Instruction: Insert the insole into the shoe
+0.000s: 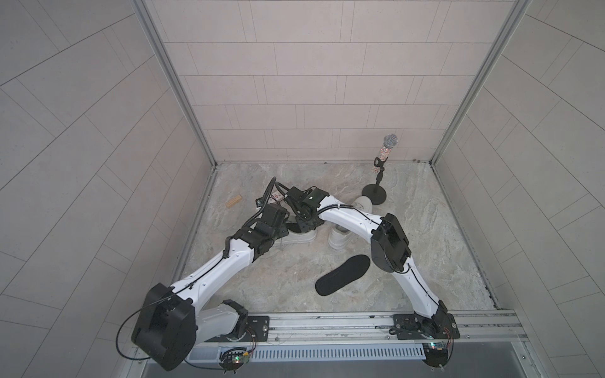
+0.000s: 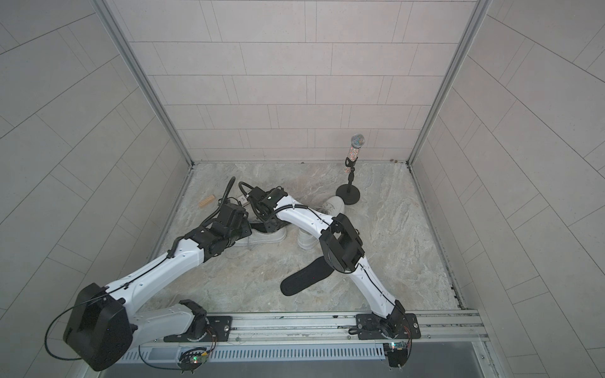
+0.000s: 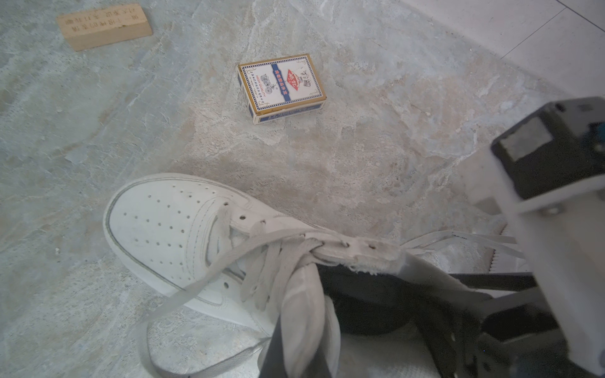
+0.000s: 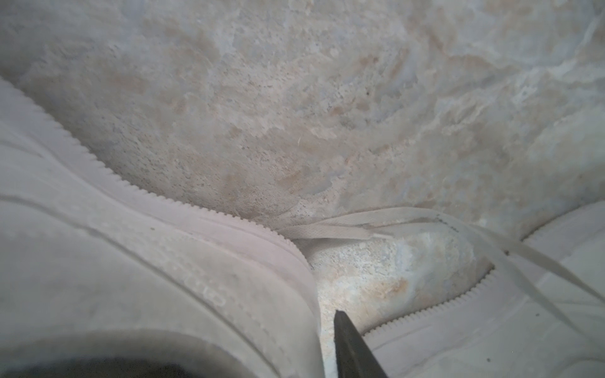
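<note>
Black insole [image 1: 342, 275] lies loose on the bench [image 1: 425, 229]
Long axis slants front-centre to far-right, open marble to its left. The left hand [image 3: 299, 353] clamps the white shoe's [image 1: 307, 238] tongue; the right hand [image 1: 301, 224] is at the heel, spread impossible to tell.

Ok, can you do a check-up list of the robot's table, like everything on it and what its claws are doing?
Surface: marbled tabletop, no spills seen.
Job's things: white shoe under both grippers; black insole flat on the tabletop, outside any shoe.
Clutter: second white shoe, wooden block, playing-card box, glittery microphone on a stand.
Grippers: left gripper shut on the shoe's tongue; right gripper at the shoe's heel, open or shut unclear.
Cables: black cables loop above the wrists; loose shoelace trails on the tabletop.
Surroundings: tiled walls on three sides, metal rail in front.
</note>
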`<state>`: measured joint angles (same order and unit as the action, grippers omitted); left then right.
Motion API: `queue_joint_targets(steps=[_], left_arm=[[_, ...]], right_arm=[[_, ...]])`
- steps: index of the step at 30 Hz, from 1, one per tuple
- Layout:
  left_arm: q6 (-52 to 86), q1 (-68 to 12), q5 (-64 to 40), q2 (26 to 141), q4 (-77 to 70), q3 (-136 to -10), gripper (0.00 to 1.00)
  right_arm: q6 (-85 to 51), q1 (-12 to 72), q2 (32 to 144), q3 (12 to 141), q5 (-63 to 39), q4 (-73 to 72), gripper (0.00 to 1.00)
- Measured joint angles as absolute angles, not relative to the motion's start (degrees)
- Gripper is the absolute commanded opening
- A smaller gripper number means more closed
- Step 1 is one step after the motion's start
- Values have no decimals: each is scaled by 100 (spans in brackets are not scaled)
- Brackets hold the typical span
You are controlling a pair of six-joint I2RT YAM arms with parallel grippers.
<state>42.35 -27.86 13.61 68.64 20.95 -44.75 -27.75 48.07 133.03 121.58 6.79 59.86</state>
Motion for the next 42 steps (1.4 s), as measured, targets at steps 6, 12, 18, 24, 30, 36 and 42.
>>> queue_joint_targets(steps=[6,12,18,24,30,36,42], left_arm=[[4198,-2797,1354,6810,2128,-4475,0],[4086,-2799,1406,6812,2228,-4475,0],[4040,-2799,1476,6814,2274,-4475,0],[4003,-2799,1468,6831,2265,-4475,0],[3924,-2799,1457,6838,2237,-4475,0],[3896,-2812,1540,6792,2145,-4471,0],[3894,-2812,1573,6807,2088,-4469,0]], right_arm=[[-2738,4799,13351,12237,692,6064,33],[-2799,4722,13305,12130,478,5905,66],[-2871,4668,13168,12145,14,5673,78],[-2808,4783,13207,12523,-325,5559,82],[-2674,4845,13734,13017,-106,5771,77],[-2569,4775,13705,12626,305,5804,49],[-2792,4759,12853,11240,121,5203,32]])
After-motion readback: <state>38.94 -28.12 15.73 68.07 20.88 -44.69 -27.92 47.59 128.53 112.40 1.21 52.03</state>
